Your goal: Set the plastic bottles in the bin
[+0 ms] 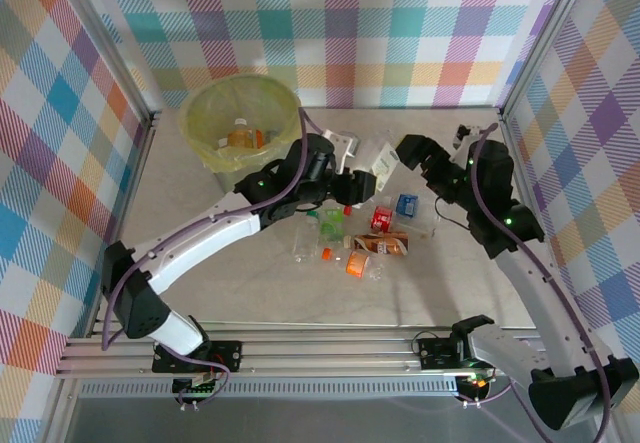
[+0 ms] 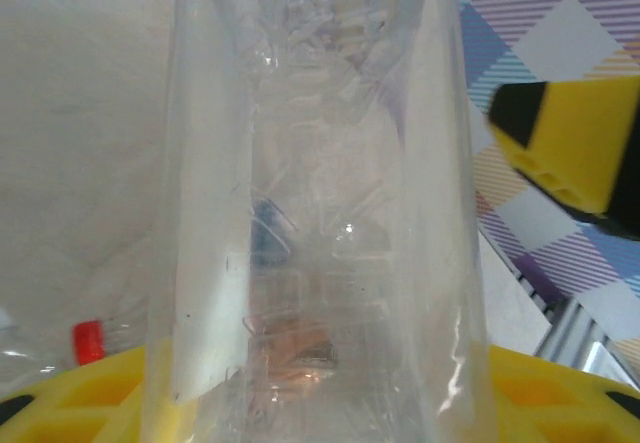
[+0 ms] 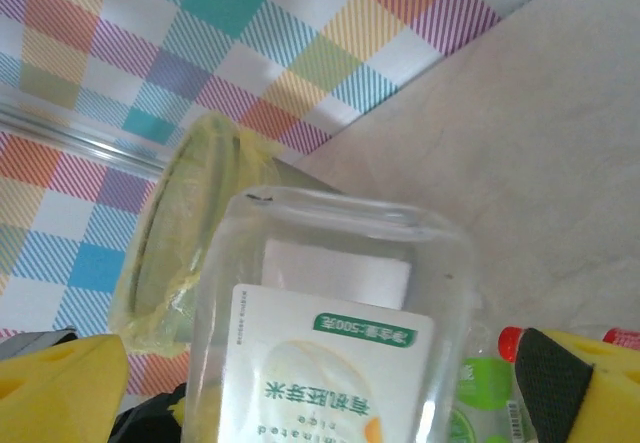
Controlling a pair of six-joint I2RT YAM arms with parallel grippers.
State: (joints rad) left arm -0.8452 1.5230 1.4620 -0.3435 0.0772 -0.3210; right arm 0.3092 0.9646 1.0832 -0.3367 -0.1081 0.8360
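Pale stone-look surface (image 1: 200, 263), boxed in by checked walls. At its far left stood the bin (image 1: 205, 113), a round bucket with a yellow-green liner, and one orange-labelled bottle (image 1: 245, 138) lay inside it. Both arms reached to mid-surface, just right of the bin. The left hand (image 1: 345, 185) sat over the far edge of the litter. Its wrist view had a clear bottle (image 2: 320, 213) pressed close in front of the lens, with one yellow finger (image 2: 575, 143) to the bottle's right. That hand was gripping the bottle. The right hand (image 1: 405, 155) was open before a white-labelled bottle (image 1: 381, 163), and its two yellow fingers (image 3: 60, 383) stood wide on either side of the body. In that wrist view the bottle's (image 3: 330, 363) base pointed toward the bin (image 3: 180, 223). The remaining plastic bottles (image 1: 365, 238) lay scattered in a loose heap at the centre, near both hands and well apart from the bin. Their labels were red, orange, blue and green. A green-labelled bottle (image 3: 480, 403) lay beside the right hand. A red cap (image 2: 88, 341) lay low on the surface, left of the clear bottle.
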